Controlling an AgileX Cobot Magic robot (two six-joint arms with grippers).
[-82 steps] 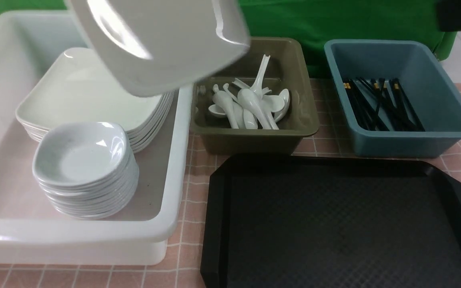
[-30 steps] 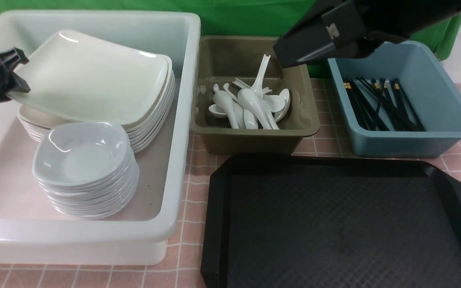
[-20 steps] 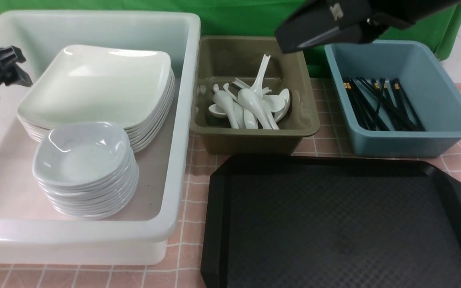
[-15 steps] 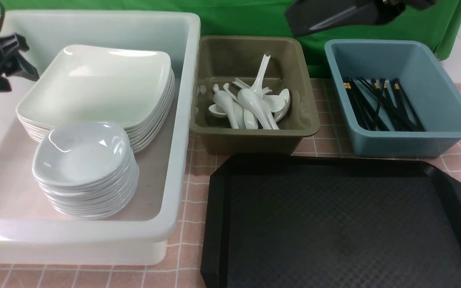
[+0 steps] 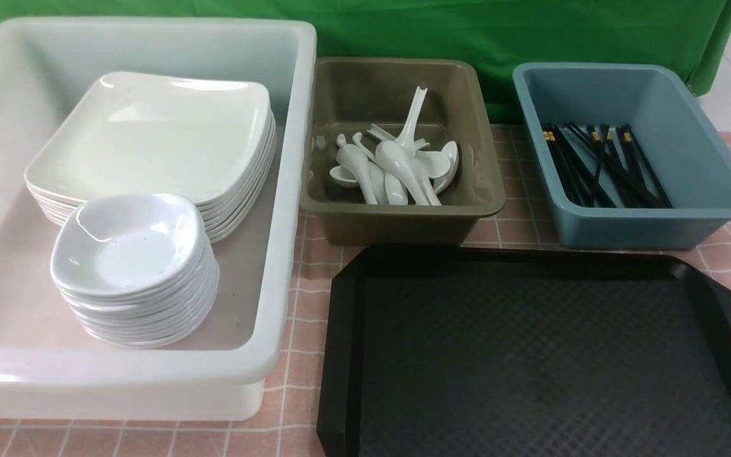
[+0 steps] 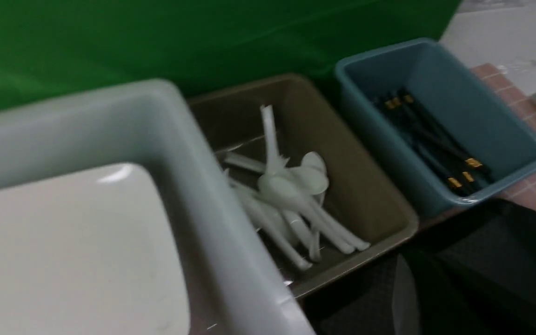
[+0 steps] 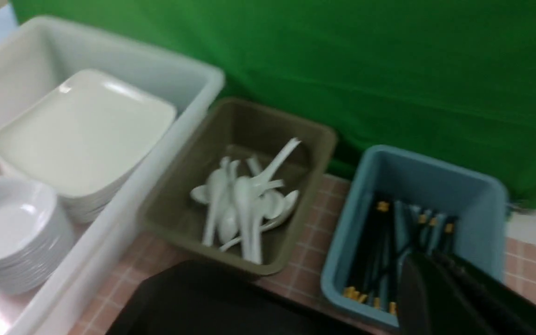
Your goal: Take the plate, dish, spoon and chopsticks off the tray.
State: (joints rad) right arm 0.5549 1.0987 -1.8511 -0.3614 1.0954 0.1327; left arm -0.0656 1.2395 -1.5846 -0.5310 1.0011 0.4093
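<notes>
The front view looks forward and down from the robot's side, close over the black tray (image 5: 530, 355), toward the green backdrop (image 5: 467, 32). The left wrist view hangs near the white tub (image 6: 212, 204), blurred. The right wrist view looks from higher, above the blue tub (image 7: 417, 223). All three views share the olive tub (image 5: 403, 216) of spoons (image 5: 397, 168).

No legible text, label, brand, number or sign appears in any view. The tray (image 5: 543, 355), the white tub (image 5: 276, 254), olive tub (image 5: 403, 222) and blue tub (image 5: 645, 228) carry no readable markings.
</notes>
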